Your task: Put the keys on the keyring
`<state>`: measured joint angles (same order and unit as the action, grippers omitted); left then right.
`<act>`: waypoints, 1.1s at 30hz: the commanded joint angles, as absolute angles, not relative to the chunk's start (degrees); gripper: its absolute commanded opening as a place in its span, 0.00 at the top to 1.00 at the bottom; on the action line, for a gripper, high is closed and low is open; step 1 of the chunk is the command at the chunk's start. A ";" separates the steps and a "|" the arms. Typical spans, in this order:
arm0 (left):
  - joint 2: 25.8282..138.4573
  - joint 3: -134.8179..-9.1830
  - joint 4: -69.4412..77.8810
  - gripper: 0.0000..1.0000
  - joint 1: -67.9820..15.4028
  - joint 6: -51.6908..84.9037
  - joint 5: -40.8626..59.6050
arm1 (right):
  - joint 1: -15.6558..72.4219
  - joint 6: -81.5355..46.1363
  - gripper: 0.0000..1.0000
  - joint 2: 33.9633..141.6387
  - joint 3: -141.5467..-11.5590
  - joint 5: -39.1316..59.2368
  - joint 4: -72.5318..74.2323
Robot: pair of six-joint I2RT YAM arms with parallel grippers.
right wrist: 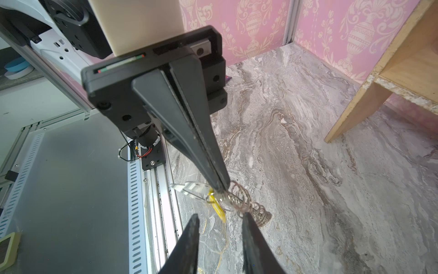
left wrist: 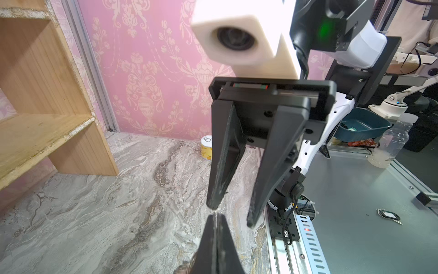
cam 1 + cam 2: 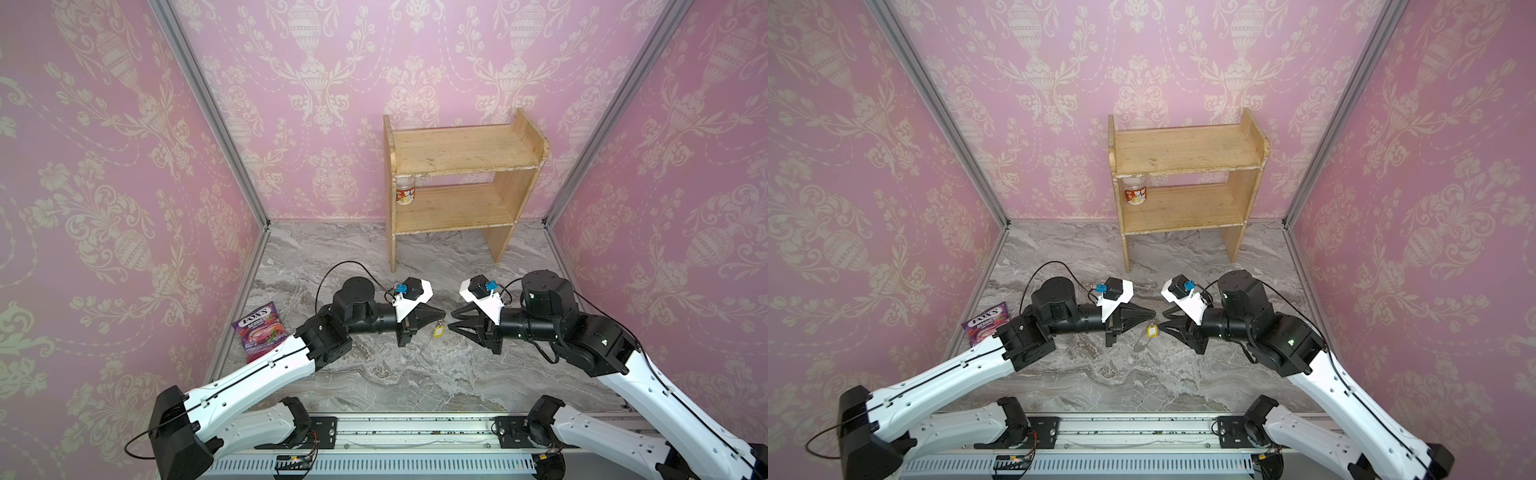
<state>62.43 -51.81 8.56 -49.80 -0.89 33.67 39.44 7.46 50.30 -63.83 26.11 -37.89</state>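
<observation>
The left gripper (image 1: 222, 188) has its jaws closed flat together, their tips pinching the keyring (image 1: 189, 188) at its ringed edge. Which of the rings (image 1: 246, 201) is caught I cannot tell. The right gripper (image 2: 232, 214) faces it tip to tip, jaws parted and empty, close beside the bundle; whether a tip brushes the rings is unclear.

The yellow key tag (image 1: 216, 206) dangles beneath the pinch, among the rings, clear above the tabletop (image 3: 374, 374). A flat silver metal piece hangs beside it.

The bundle looks light, hard and slick: a thin metal plate, loose wire rings free to swing and twist, and a stiff plastic tag. It would likely pivot under a loose grip, so the tag's flat face or the plate's solid body seems a safer hold than a ring.

Farther off, a wooden shelf (image 3: 461, 149) stands at the back and a candy bag (image 3: 259, 330) lies by the left wall.
</observation>
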 commanded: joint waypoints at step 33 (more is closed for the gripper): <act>62.31 -51.42 18.11 1.00 -50.23 2.90 31.61 | 41.85 -0.39 0.95 47.94 -56.69 26.39 -22.35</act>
<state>62.35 -51.31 15.73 -49.78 1.45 32.62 40.82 -0.16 48.49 -57.49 25.93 -23.94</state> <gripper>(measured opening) 0.043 0.068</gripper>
